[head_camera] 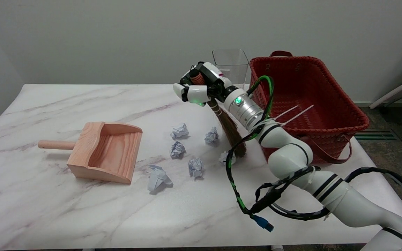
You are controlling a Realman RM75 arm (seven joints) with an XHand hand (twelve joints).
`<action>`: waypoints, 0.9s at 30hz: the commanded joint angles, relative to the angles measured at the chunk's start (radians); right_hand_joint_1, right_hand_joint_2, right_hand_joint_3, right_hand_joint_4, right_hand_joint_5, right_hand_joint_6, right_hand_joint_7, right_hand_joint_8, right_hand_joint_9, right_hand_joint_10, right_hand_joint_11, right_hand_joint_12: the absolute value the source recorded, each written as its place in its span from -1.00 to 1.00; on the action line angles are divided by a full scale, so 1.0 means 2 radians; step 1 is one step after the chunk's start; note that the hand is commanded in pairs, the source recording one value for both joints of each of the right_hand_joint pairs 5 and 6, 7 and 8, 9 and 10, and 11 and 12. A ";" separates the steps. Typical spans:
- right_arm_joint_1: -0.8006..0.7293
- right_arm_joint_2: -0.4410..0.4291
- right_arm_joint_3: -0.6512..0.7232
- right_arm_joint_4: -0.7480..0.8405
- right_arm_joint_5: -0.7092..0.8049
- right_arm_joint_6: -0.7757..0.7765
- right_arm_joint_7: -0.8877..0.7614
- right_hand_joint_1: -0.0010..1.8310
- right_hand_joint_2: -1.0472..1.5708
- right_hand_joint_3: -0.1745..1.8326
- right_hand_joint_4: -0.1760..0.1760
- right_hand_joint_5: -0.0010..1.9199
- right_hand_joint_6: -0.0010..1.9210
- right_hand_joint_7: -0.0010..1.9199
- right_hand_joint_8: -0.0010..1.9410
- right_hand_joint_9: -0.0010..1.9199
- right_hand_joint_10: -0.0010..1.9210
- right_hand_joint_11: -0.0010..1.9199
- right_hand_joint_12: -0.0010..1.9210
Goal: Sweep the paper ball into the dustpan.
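My right hand grips the handle of a small straw broom, which hangs slanted with its bristles down on the table by a paper ball. Several more crumpled paper balls lie to the left of the bristles, among them one at the middle, one near it and the nearest to the dustpan. The wooden dustpan sits at the left with its open mouth facing right and its round handle pointing left.
A red woven basket stands at the right behind my forearm, with a clear plastic container to its left. The marble table ends close in front. Cables hang from my arm over the table.
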 commanded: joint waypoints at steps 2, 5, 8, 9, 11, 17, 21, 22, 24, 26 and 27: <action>0.027 -0.045 -0.029 -0.037 -0.002 0.014 -0.002 0.20 0.70 0.23 0.00 1.00 1.00 1.00 0.98 1.00 1.00 0.91 0.91; 0.026 -0.053 -0.033 -0.037 -0.004 0.014 -0.003 0.19 0.70 0.24 0.00 1.00 1.00 1.00 0.98 1.00 1.00 0.91 0.91; 0.028 -0.059 -0.042 -0.037 -0.004 0.014 -0.002 0.19 0.70 0.25 0.00 1.00 1.00 1.00 0.98 1.00 1.00 0.91 0.91; 0.029 -0.060 -0.047 -0.037 -0.004 0.014 0.000 0.19 0.70 0.25 0.00 1.00 1.00 1.00 0.98 1.00 1.00 0.91 0.91; 0.032 -0.061 -0.053 -0.034 -0.004 0.014 0.000 0.19 0.70 0.26 0.00 1.00 1.00 1.00 0.98 1.00 1.00 0.91 0.91; 0.033 -0.075 -0.061 -0.030 -0.002 0.009 0.001 0.19 0.70 0.27 0.00 1.00 1.00 1.00 0.98 1.00 1.00 0.91 0.91; 0.036 -0.084 -0.067 -0.030 -0.004 0.007 0.001 0.19 0.71 0.27 0.00 1.00 1.00 1.00 0.98 1.00 1.00 0.91 0.91; 0.038 -0.086 -0.069 -0.031 -0.004 0.006 0.001 0.19 0.71 0.27 0.00 1.00 1.00 1.00 0.98 1.00 1.00 0.91 0.91; 0.042 -0.090 -0.074 -0.033 -0.003 0.004 0.001 0.18 0.71 0.27 0.00 1.00 1.00 1.00 0.98 1.00 1.00 0.91 0.91; 0.045 -0.095 -0.075 -0.037 -0.002 0.002 0.001 0.18 0.71 0.28 0.00 1.00 1.00 1.00 0.98 1.00 1.00 0.91 0.91; 0.046 -0.097 -0.076 -0.039 -0.002 0.002 0.001 0.18 0.71 0.28 0.00 1.00 1.00 1.00 0.98 1.00 1.00 0.91 0.91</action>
